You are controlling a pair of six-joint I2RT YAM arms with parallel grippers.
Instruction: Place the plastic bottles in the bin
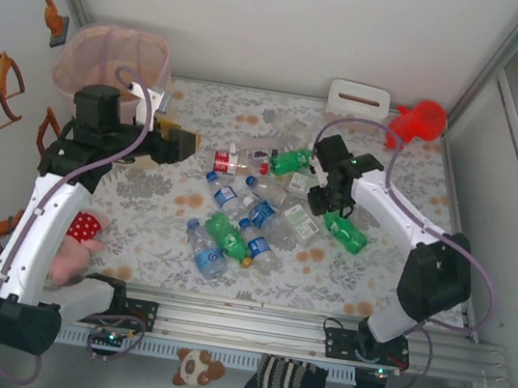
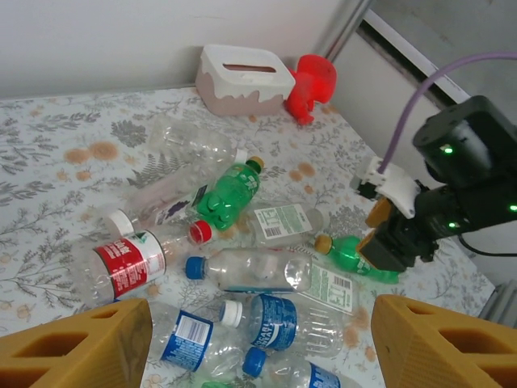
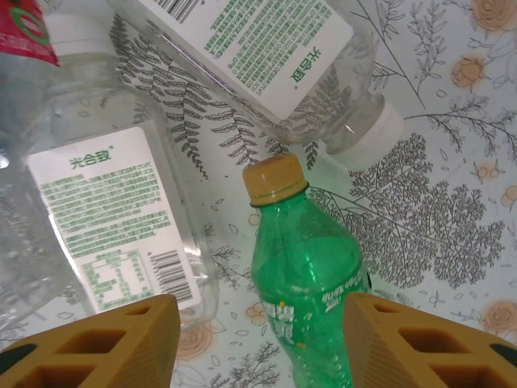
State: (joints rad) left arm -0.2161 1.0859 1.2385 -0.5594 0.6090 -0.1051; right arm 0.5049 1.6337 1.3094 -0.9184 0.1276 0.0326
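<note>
floral table (image 1: 395, 263); right hand (image 3: 258, 311) astride green bottle (image 3: 307, 275), unclenched, per wrist view; left hand (image 2: 260, 303) released.

floral cloth tabletop (image 1: 156, 228): white, grey fern print, orange blossoms | tall plastic bin (image 1: 104, 59): translucent pink liner | green plastic bottle (image 3: 311, 283): tan cap | clear flat-sided plastic bottle (image 3: 105, 218): white label, green lettering | clear crushed plastic bottle (image 2: 271, 322): blue label, blue cap | clear round plastic bottle (image 2: 129, 265): red label | red plastic toy figure (image 2: 311, 85): solid red
</note>
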